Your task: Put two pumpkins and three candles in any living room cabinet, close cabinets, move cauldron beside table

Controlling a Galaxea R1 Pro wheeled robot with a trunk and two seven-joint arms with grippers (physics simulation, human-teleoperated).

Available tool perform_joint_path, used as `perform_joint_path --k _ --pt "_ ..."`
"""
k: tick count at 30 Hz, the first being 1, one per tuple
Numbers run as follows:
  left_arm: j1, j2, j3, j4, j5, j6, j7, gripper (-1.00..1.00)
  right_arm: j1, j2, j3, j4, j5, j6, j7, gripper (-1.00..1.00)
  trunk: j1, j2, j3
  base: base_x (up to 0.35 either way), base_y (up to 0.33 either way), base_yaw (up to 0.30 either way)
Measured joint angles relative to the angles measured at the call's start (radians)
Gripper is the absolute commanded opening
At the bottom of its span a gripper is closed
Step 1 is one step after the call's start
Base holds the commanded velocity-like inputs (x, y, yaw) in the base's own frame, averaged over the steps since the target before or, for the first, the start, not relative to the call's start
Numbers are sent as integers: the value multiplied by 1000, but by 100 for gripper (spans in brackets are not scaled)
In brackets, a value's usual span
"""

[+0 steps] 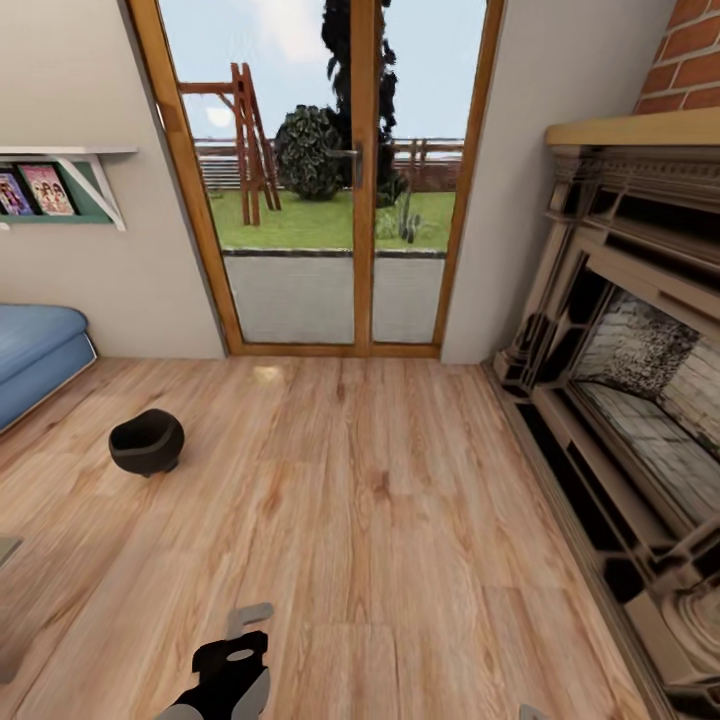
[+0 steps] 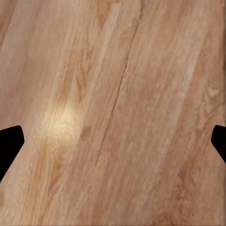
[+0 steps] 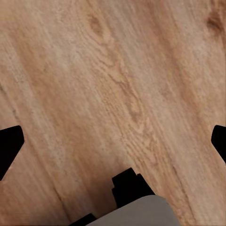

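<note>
The cauldron, a squat black pot with a wide mouth, stands upright on the wooden floor at the left, near the blue sofa. My left arm reaches in at the bottom, well short of the cauldron. In the left wrist view my left gripper is open, with bare floorboards between its dark fingertips. My right gripper is likewise open over bare floor. The pumpkins, candles and cabinet are out of view. A grey corner pokes in at the left edge; I cannot tell whether it is the table.
Glass patio doors with wooden frames close off the far wall. A large fireplace lines the right side. A blue sofa sits at the left under a wall shelf. Wooden floor spreads between them.
</note>
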Motion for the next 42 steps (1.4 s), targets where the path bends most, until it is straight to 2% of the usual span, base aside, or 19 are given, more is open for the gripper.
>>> perform_joint_path --k 9,22,42 --pt "0 -15 -2 0 -4 1 -1 100 0 -2 -2 0 -1 0 0 100 0 0 0 350 0 0" --pt "0 -23 -8 0 -4 1 -6 100 0 -2 -6 -1 -2 1 0 100 0 0 0 350 0 0" --pt "0 -26 -8 1 -5 1 -8 100 0 1 -2 -1 -2 1 0 100 0 0 0 350 0 0"
